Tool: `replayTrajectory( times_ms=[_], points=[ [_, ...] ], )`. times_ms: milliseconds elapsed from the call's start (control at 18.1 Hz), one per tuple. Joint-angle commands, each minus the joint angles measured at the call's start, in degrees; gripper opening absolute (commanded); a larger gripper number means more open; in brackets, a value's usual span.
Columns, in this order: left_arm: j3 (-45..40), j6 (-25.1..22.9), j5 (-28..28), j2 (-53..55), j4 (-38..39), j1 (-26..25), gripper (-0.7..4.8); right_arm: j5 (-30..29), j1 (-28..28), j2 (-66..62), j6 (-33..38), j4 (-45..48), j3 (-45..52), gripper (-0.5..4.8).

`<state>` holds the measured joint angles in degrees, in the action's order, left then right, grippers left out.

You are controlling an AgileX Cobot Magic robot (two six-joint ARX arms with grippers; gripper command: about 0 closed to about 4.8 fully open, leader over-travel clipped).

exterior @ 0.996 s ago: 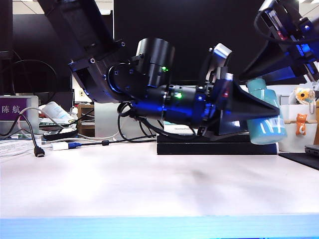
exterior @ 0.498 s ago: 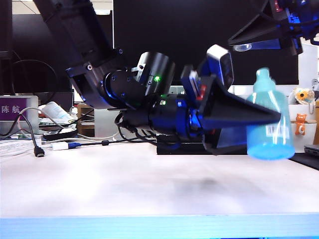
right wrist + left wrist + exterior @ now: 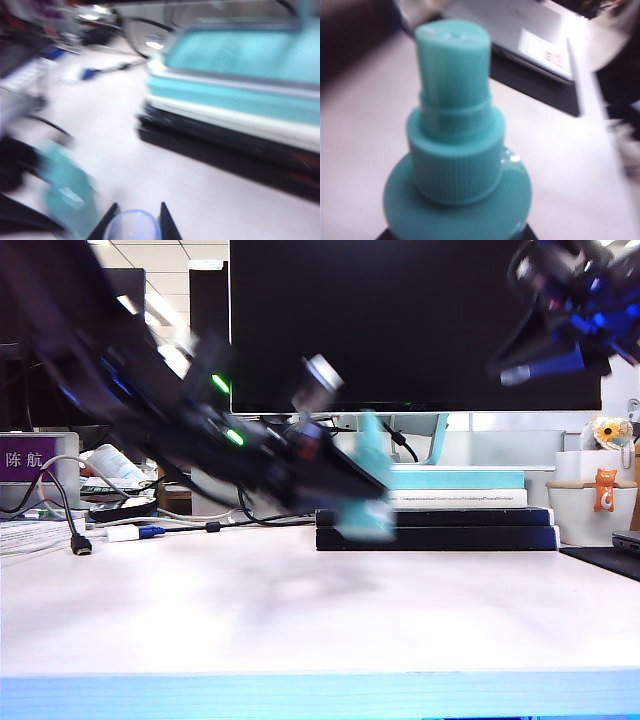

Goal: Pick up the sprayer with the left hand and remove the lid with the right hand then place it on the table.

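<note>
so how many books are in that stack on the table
4, stacked behind the sprayer: teal book on top, white book under it, two black books below. More may be hidden.

Office or lab desk setting. Large dark monitor [image 3: 415,325] at the back of a pale desk [image 3: 320,610], with a stack of books [image 3: 450,508], loose cables [image 3: 70,530], a purple name sign with Chinese characters [image 3: 25,458], and small toy figures [image 3: 600,495] on a white container. Ceiling panel lights [image 3: 205,262] overhead, as in a shared workroom.
</note>
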<state>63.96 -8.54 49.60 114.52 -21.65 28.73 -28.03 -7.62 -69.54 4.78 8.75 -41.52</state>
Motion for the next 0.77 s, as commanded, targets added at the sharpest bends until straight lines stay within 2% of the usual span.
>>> replayTrajectory(
  times_ms=[55,111,277,387,498,664,775],
  points=[
    [-8.5,-9.0,-9.1,-5.9,-4.9,0.7,1.83,7.2,-3.6,-3.2,-0.8,1.5,1.4,-0.01],
    [-14.1,-7.7,-10.1,-6.7,-13.5,0.7,1.83,8.8,-5.4,-6.2,-0.7,3.7,1.9,-0.01],
    [-27.5,-1.0,-21.7,-6.7,-38.0,0.7,1.82,10.4,-6.7,-11.7,-0.7,6.5,2.3,-0.01],
    [-34.2,0.5,-27.0,-6.7,-51.0,0.7,1.82,10.6,-6.7,-15.2,-1.9,7.2,2.6,-0.01],
    [-37.0,0.3,-32.9,-6.6,-56.0,0.6,1.82,11.5,-6.7,-18.9,-1.8,10.1,3.8,-0.01],
    [-36.8,0.4,-36.0,-5.8,-56.3,0.6,1.82,11.5,-6.9,-23.9,-1.8,13.0,5.5,-0.01],
    [-36.6,2.8,-38.4,-2.6,-58.3,0.6,1.81,11.4,-7.2,-26.4,-1.8,15.2,5.9,-0.01]
  ],
)
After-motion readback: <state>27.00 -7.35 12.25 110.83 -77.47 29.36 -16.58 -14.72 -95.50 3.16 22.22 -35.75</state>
